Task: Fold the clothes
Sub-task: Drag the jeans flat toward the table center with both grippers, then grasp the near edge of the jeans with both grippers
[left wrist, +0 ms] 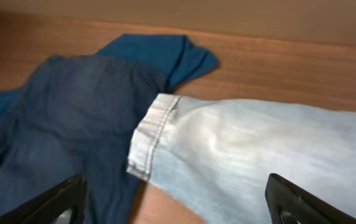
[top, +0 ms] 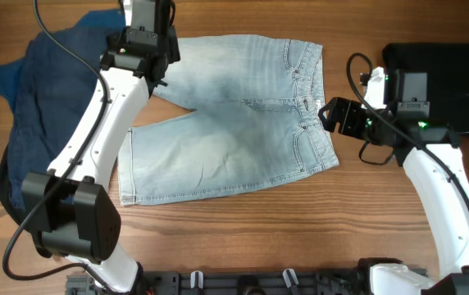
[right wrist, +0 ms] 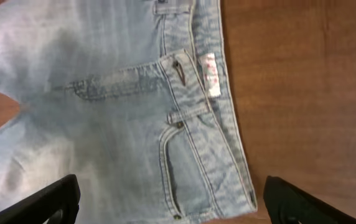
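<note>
The clothes, pale light-blue denim shorts (top: 234, 115), lie spread flat in the middle of the table, waistband to the right. My left gripper (top: 151, 24) hovers over the far left leg. In the left wrist view its jaws stand wide open (left wrist: 178, 208) above the stitched hem (left wrist: 150, 137), holding nothing. My right gripper (top: 330, 113) is at the waistband end. The right wrist view shows it open (right wrist: 172, 208) over the pocket and waistband (right wrist: 228, 130), with nothing gripped.
A dark blue garment (top: 46, 90) lies crumpled at the far left, partly under the shorts' hem (left wrist: 60, 124). A black folded garment (top: 439, 74) sits at the back right, behind my right arm. Bare wood runs along the front.
</note>
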Controlling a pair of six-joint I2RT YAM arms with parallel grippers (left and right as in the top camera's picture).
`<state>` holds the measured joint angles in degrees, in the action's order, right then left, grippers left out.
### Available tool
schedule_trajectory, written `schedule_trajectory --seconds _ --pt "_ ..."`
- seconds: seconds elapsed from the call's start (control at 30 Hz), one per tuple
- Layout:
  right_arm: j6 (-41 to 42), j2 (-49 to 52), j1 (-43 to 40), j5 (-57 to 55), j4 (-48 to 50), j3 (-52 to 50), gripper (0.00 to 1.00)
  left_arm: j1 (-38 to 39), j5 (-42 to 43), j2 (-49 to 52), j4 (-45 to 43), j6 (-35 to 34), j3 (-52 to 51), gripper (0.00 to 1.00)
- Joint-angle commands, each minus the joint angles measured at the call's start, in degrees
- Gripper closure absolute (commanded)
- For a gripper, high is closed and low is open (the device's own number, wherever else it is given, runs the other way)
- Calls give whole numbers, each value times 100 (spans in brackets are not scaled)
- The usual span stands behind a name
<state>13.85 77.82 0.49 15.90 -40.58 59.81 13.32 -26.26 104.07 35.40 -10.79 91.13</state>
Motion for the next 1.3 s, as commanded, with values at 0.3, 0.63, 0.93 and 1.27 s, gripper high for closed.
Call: schedule_trajectory --seconds 0.3,0.63,0.93,1.27 --pt "-490 634 9 44 857 83 5 -33 2312 13 1521 9 35 0" --pt "33 450 9 -286 -387 94 6 -4 2365 -387 3101 -1408 -63 0" --pt "511 -328 7 -173 -1609 57 0 286 2433 -1545 4286 -2935 -654 0" --pt "1661 -31 9 -1038 -815 -920 6 903 2439 -2308 3303 -4920 -3630 0"
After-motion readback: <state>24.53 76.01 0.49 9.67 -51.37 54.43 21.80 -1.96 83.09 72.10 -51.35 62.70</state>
